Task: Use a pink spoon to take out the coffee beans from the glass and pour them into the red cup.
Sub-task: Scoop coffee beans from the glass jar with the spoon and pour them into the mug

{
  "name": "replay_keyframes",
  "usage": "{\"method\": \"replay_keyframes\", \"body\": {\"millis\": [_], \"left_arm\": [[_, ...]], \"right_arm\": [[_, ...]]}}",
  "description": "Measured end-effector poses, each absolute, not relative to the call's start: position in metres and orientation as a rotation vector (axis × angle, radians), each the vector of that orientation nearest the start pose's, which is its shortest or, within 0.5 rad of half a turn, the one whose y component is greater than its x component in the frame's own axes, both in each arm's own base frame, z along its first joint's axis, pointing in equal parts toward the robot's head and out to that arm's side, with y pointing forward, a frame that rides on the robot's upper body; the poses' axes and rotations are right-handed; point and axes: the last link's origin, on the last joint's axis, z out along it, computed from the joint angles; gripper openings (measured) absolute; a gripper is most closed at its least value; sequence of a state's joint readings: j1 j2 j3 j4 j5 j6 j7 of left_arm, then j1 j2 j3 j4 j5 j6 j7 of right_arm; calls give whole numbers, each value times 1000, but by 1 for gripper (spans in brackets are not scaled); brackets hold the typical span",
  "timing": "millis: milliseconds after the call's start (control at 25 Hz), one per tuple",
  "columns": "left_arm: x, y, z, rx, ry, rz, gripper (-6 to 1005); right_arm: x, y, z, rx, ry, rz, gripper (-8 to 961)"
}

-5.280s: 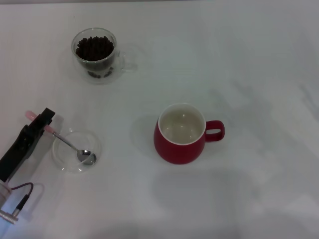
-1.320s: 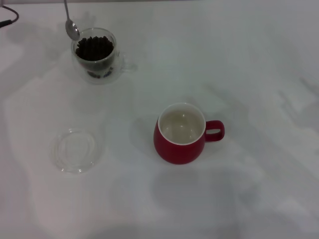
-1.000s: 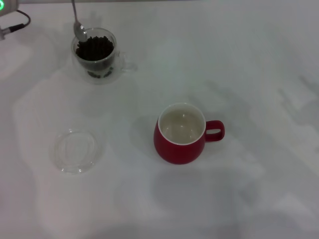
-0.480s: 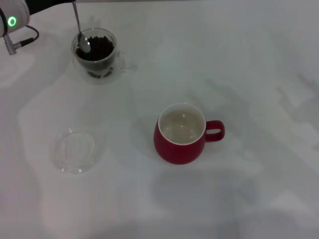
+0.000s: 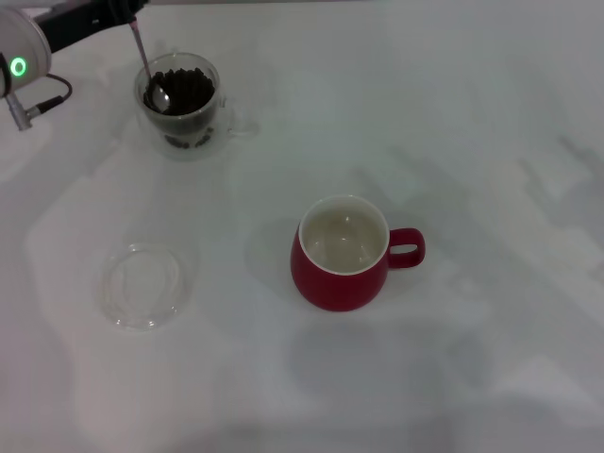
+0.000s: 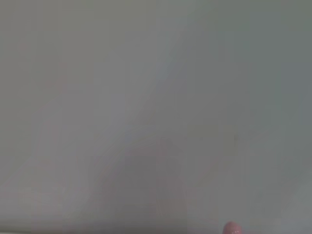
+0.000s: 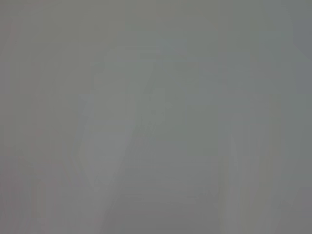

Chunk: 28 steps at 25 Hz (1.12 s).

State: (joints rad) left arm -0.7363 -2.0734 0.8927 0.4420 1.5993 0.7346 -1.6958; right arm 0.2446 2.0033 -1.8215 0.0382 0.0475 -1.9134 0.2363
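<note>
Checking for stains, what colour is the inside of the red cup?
Cream-white inside the cup; clearest in the head view.

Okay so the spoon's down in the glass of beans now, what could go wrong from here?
1. The glass is only partly full of coffee beans, but the spoon may still push some over the rim.
2. The red cup stands well away, so beans may drop off on the way.
3. The left gripper holds the spoon steeply; a tilt may spill them.
</note>
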Motion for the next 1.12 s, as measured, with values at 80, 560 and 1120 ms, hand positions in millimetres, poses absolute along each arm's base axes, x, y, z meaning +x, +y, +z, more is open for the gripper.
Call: {"method": "replay_keyframes", "body": {"millis": [80, 560, 1120], "left_arm": [[-248, 443, -15, -2027, -1167, -707, 121], [-262, 433, -18, -1908, -1343, -826, 120], [-272, 419, -22, -1820, -1546, -953, 120]], "right_arm": [[331, 214, 40, -1716, 87, 998, 661], [332, 215, 40, -1714, 94, 993, 660], [334, 218, 40, -1711, 104, 976, 660]]}}
